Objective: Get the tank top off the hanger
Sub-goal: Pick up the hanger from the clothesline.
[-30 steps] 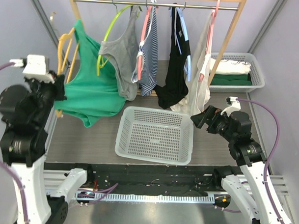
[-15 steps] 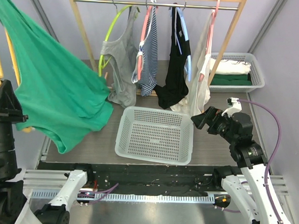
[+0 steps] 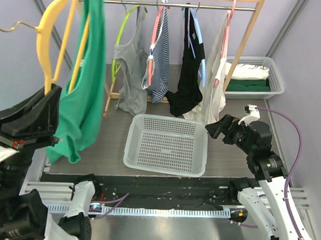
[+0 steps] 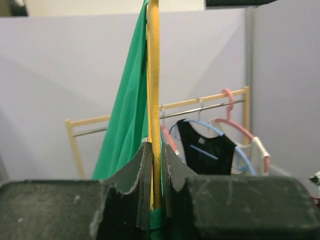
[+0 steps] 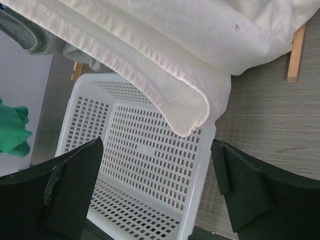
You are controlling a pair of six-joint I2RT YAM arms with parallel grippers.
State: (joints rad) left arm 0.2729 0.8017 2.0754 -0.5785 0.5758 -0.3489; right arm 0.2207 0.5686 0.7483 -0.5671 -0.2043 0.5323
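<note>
Pale lilac walls (image 3: 305, 51) and a grey wood-grain table (image 3: 225, 164) were seen behind and beneath the rig. A wooden clothes rack (image 3: 249, 44) was stood at the far side, hung with a grey top (image 3: 128, 71), a striped one (image 3: 161, 57), a black one (image 3: 188, 73) and a cream one (image 3: 217, 80). A white basket (image 3: 164, 167) was set at the table's middle, and a rear basket (image 3: 275, 76) with folded clothes at the far right.

The green tank top (image 3: 79, 112) was held high at the left, close to the overhead camera and well apart from the rack. It was draped in a long, narrow bunch down one side of the yellow hanger (image 3: 47, 53). The hanger's bar was pinched between the nearly closed jaws of the left gripper (image 4: 154, 170). Whether cloth was also caught between the jaws could not be told.

The right gripper (image 3: 214, 127) was spread as wide as it goes, with nothing in it, just beside the white basket's right rim.

The top was judged light, limp and stretchy, likely to slide on the smooth, stiff hanger. A shoulder strap, where it rides over the hanger's arm, was judged the best hold. The hanging lower edge was judged the easier reach.
</note>
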